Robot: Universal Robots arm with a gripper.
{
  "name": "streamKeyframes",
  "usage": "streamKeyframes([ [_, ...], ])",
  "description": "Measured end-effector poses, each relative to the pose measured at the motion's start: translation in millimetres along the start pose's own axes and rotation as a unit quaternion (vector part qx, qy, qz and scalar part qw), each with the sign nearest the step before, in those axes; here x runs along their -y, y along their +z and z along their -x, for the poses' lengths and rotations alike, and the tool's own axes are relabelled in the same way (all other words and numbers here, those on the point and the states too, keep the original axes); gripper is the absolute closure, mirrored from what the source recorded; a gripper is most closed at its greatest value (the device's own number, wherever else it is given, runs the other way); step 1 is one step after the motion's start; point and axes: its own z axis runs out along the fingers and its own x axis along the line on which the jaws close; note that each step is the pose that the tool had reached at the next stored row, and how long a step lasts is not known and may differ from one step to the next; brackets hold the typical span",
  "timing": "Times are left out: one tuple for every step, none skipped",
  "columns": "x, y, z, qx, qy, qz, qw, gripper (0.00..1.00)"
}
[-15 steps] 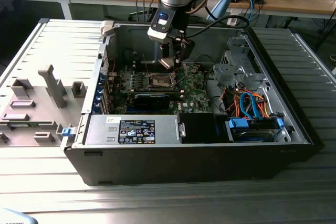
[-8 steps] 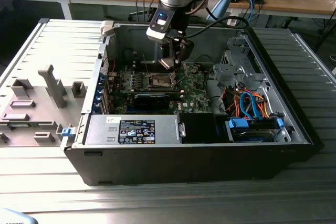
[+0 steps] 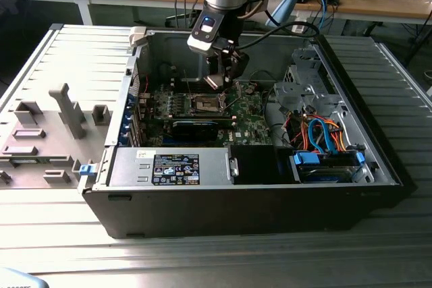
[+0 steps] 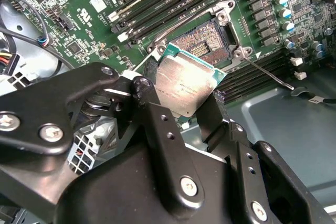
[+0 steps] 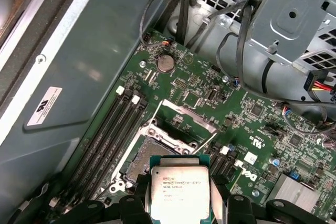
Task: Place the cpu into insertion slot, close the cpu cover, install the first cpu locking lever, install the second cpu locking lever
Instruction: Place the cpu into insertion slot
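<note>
The pincer [image 4: 181, 107] is shut tight on the cpu [image 4: 181, 83]. Its two black fingers [image 4: 149, 103] press on two opposite edges of the chip. The cpu hangs in the air over the insertion slot [image 5: 143, 160] and is not in it yet. The slot sits near the middle of the green board [image 5: 252, 129], away from its edges. The board lies inside the open computer case [image 3: 223, 200], which stands on the tabletop [image 3: 61, 247].

The cpu cover [image 5: 185, 115] is tipped up and open. So I think no step is finished: the chip is not placed, the cover is not closed, and both levers are left to do.

A thin lever [image 4: 269, 73] sticks out beside the slot. I cannot make out the other one. The chip hides part of the slot in both wrist views. How high it hangs is hard to tell.
</note>
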Motion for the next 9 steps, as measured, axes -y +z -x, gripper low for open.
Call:
streamKeyframes([
  [0.0,0.1,0.0,0.0001,0.001,0.0000,1.00000,0.46],
  [0.0,0.2,0.0,0.0001,0.002,0.0000,1.00000,0.46],
  [0.0,0.3,0.0,0.0002,0.004,-0.0001,0.99999,0.46],
  [0.0,0.4,0.0,0.0002,0.004,-0.0001,0.99999,0.46],
  [0.0,0.4,0.0,0.0003,0.005,-0.0001,0.99999,0.46],
  [0.0,0.6,0.0,0.0003,0.008,-0.0001,0.99997,0.46],
  [0.0,0.8,0.0,0.0004,0.010,-0.0001,0.99995,0.46],
  [0.0,0.9,0.0,0.0005,0.011,-0.0002,0.99994,0.46],
  [0.0,1.0,0.0,0.0006,0.013,-0.0002,0.99992,0.46],
])
